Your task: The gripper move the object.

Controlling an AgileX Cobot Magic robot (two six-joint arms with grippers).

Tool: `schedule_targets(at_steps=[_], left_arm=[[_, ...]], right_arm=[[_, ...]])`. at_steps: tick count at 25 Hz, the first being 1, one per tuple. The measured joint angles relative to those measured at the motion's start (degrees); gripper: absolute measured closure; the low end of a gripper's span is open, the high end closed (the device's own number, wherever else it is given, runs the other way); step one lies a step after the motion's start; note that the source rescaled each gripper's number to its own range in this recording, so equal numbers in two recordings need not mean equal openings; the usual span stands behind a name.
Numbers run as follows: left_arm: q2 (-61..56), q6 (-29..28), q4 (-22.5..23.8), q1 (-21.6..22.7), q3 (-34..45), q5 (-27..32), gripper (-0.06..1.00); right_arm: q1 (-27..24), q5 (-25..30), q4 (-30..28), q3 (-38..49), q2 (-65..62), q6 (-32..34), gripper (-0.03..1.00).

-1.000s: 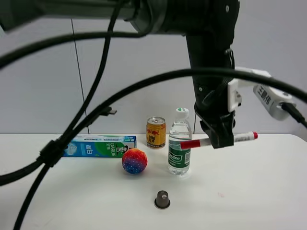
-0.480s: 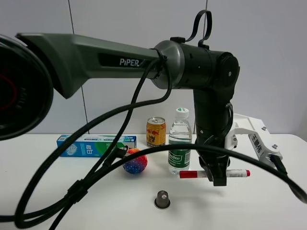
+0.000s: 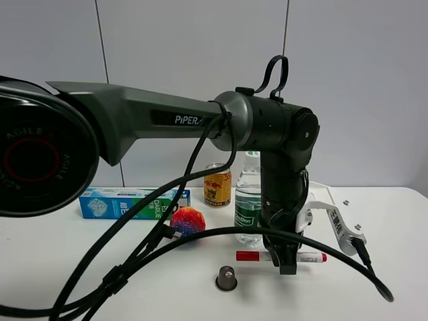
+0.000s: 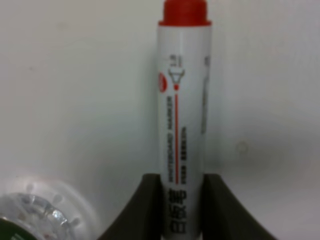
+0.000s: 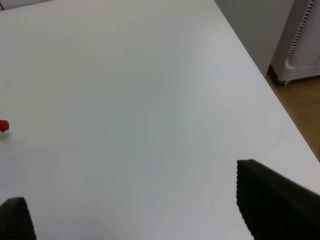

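Note:
The white marker pen (image 3: 308, 257) with a red cap (image 3: 247, 255) lies level, at or just above the white table (image 3: 374, 287), in front of the water bottle (image 3: 248, 215). My left gripper (image 3: 287, 262), a black claw on the thick dark arm, reaches down across the middle and is shut on the pen's barrel. The left wrist view shows the pen (image 4: 182, 125) clamped between the two dark fingers (image 4: 147, 212). My right gripper (image 5: 135, 220) is open and empty over bare table. The pen's red end tip (image 5: 3, 125) shows at that view's edge.
A gold can (image 3: 217, 185) stands behind the bottle. A blue-green toothpaste box (image 3: 134, 202) and a coloured ball (image 3: 187, 223) lie to the left. A small dark capsule (image 3: 227, 277) sits in front. Black cables (image 3: 167, 247) trail over the table. The table's right edge (image 5: 260, 75) drops to the floor.
My left gripper has come down with the pen, from in front of the bottle's middle to table level, and a little left and forward. The other objects have not moved.

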Motion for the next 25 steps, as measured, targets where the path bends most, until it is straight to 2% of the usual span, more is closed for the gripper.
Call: schedule_targets(at_steps=[10,12,19,25], left_arm=[[0.51,0.0,-0.05,0.0,0.0,0.46,0.94],[0.51,0.0,-0.05,0.0,0.0,0.46,0.9],[0.51,0.0,-0.05,0.0,0.0,0.46,0.65],[0.16,-1.11,-0.05,-0.05,0.0,1.4,0.62]], right_arm=[[0.0,0.0,0.0,0.0,0.0,0.0,-0.03],[0.0,0.0,0.0,0.0,0.0,0.0,-0.03],[0.0,0.0,0.0,0.0,0.0,0.0,-0.03],[0.0,0.0,0.0,0.0,0.0,0.0,-0.03]])
